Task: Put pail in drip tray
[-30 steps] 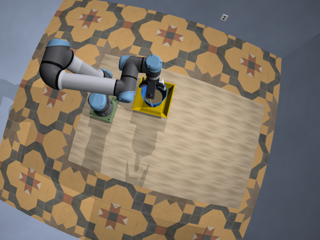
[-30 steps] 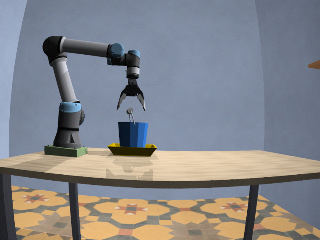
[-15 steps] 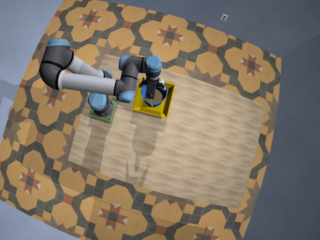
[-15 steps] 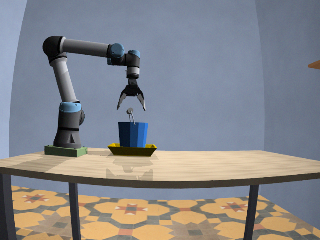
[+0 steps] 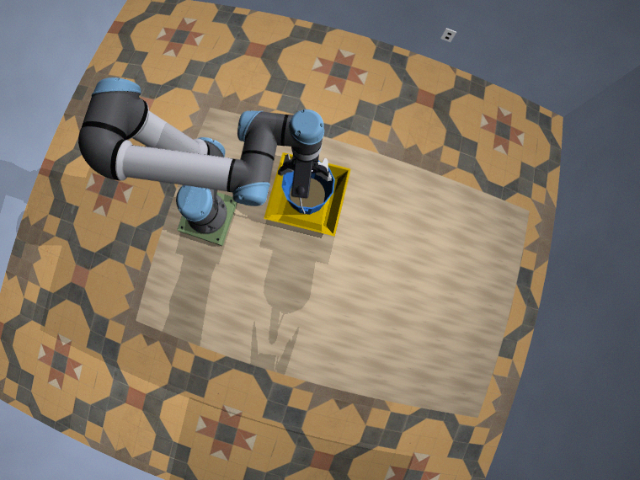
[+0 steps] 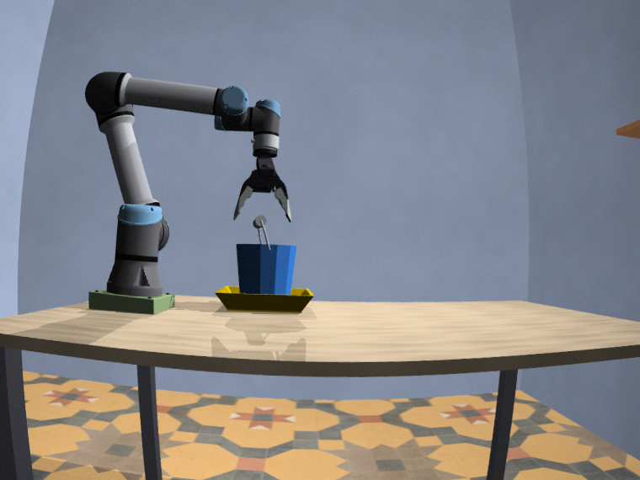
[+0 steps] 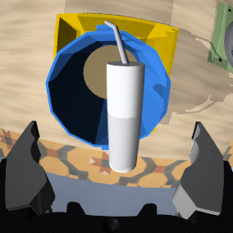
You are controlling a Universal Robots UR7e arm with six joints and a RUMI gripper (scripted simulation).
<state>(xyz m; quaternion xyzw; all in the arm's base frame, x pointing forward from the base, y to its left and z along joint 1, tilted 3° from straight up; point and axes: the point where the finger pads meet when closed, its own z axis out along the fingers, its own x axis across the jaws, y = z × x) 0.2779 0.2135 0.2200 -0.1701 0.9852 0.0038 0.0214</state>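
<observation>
The blue pail (image 6: 266,269) stands upright in the yellow drip tray (image 6: 264,299) on the table, near the arm's base. Its wire handle with a white grip (image 6: 259,221) stands up above the rim. My gripper (image 6: 262,216) is open wide just above the grip, its fingertips to either side and apart from it. In the wrist view the white grip (image 7: 123,115) stands between my spread fingers, over the open pail (image 7: 107,84) and the tray (image 7: 120,29). From above, the pail (image 5: 309,194) sits inside the tray, partly hidden by my wrist.
The arm's green base plate (image 6: 130,301) stands just left of the tray. The wooden table top (image 6: 361,330) stretches to the right and front. A brown shelf edge (image 6: 628,129) shows at the far right.
</observation>
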